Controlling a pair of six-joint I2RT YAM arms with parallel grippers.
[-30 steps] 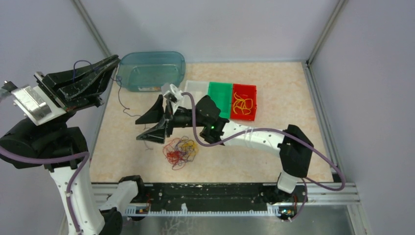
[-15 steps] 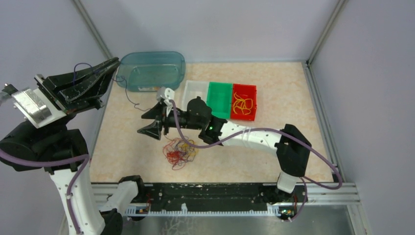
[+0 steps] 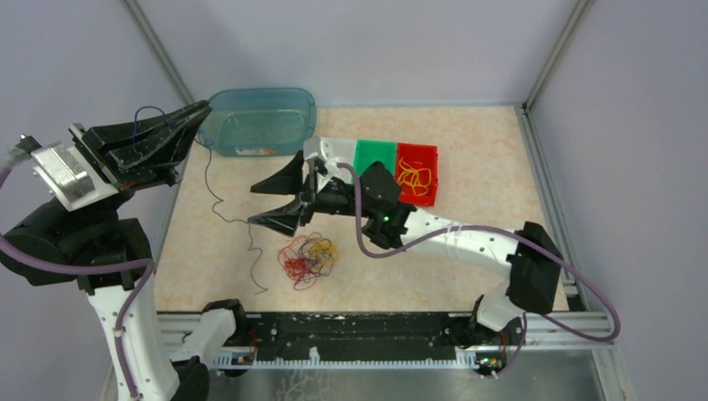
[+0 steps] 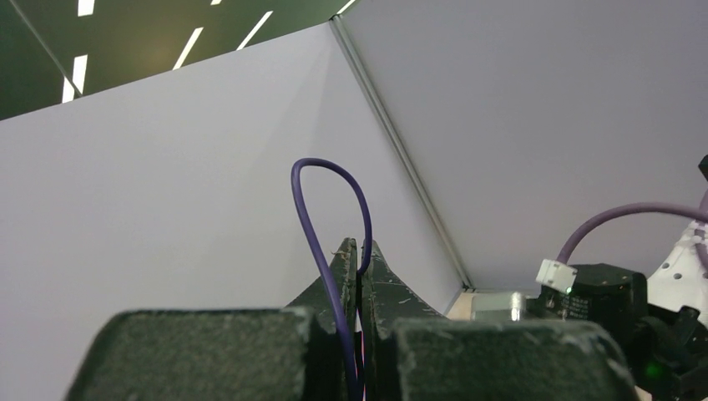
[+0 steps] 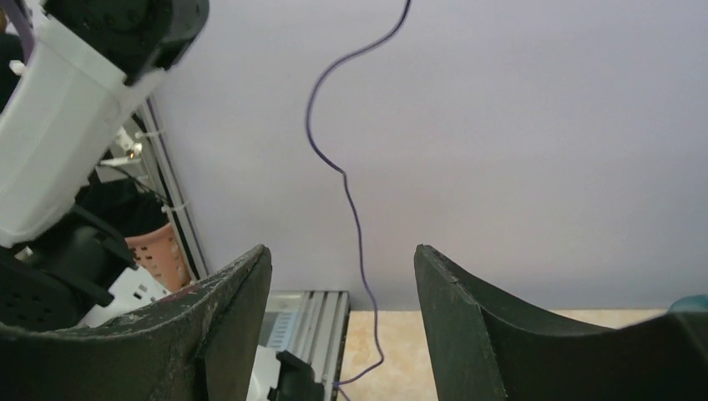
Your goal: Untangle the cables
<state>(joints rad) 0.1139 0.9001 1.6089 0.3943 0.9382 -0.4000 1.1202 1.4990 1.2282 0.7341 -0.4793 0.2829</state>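
Cables (image 3: pixel 309 257): lay in a red, yellow and dark heap on the table (image 3: pixel 467 142), in front of the blue tub (image 3: pixel 275 93).
Left claw (image 3: pixel 199 110): was up high, left of the tub, pinched tight on a thin purple wire (image 3: pixel 219 200) that hung down loose.
Right claw (image 3: pixel 255 206): had fingers wide apart, between tub and heap, holding nothing.

Left jaws pinch a dark wire (image 3: pixel 219 203) hanging beside the cable tangle (image 3: pixel 309 257)
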